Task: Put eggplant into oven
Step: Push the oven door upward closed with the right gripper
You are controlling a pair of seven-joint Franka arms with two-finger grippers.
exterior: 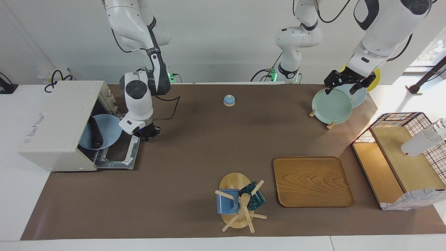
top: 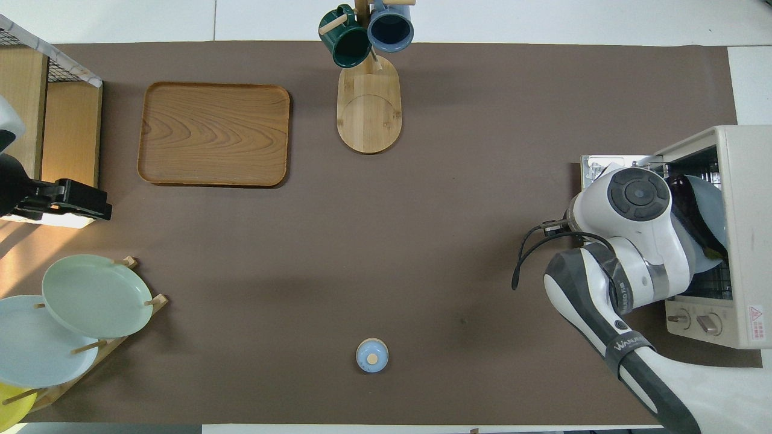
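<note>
The off-white oven (exterior: 59,125) stands at the right arm's end of the table, its door (exterior: 118,155) folded down flat. Inside it a pale blue plate (exterior: 104,130) carries the dark eggplant (exterior: 95,134). Seen from overhead, the eggplant (top: 693,211) and plate (top: 715,205) show in the oven (top: 745,181) mouth, partly covered by the arm. My right gripper (exterior: 148,134) is shut with nothing in it and hangs low at the middle of the door's outer edge. My left gripper (exterior: 339,91) waits open in the air above the plate rack.
A wooden rack holds a green plate (exterior: 331,106), a blue one and a yellow one. A wooden tray (exterior: 312,181), a mug tree (exterior: 238,202) with two mugs, a small blue knobbed lid (exterior: 229,100) and a wire shelf (exterior: 400,157) with a white bottle also stand on the brown mat.
</note>
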